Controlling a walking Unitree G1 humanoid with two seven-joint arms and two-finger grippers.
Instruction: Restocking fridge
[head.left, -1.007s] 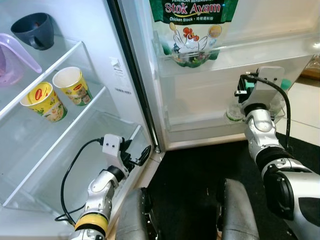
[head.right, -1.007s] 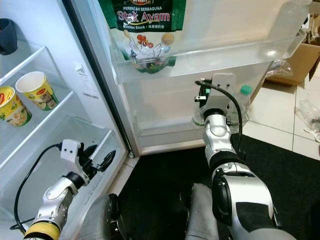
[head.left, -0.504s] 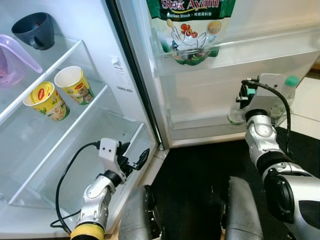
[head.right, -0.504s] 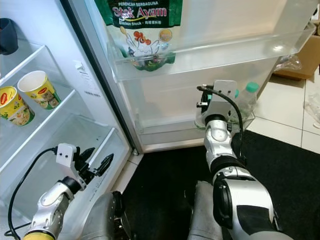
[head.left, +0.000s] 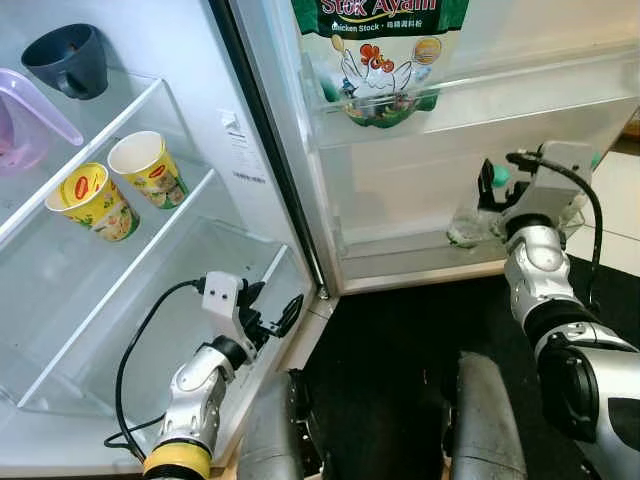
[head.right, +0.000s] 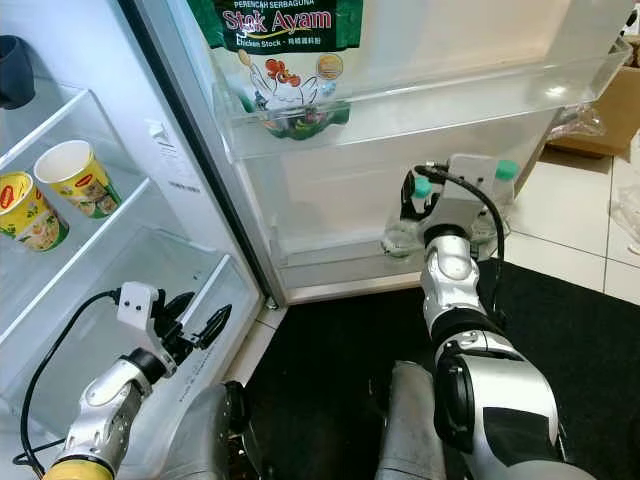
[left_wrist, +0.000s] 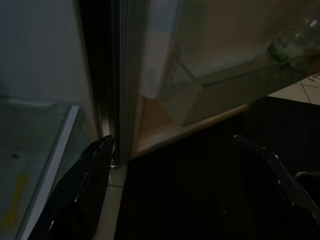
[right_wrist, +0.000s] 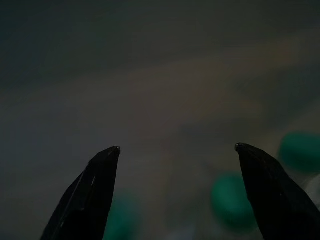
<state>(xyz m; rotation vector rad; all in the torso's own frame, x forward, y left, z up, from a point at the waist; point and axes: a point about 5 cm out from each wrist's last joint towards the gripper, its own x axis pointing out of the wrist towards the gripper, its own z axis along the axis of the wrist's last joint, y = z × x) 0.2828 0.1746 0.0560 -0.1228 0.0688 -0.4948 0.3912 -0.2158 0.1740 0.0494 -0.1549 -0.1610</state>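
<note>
the right gripper (right_wrist: 177, 150) is spread wide and holds nothing, raised at the lower door shelf (head.left: 420, 255) of the open fridge, just beside the green-capped bottles (head.right: 422, 190). the bottles stand upright in that shelf, caps up; in the dim right wrist view they are only green blurs, so contact is hard to judge. above, a stok ayam pouch (head.left: 380, 55) sits upright in the upper door bin (head.right: 420, 105). the left gripper (head.left: 275, 318) hangs wide open and empty by the crisper drawer (head.left: 150, 330). two noodle cups (head.left: 115, 185) stand upright on a glass shelf. black mat (head.left: 400, 330) and pale tiles lie below.
</note>
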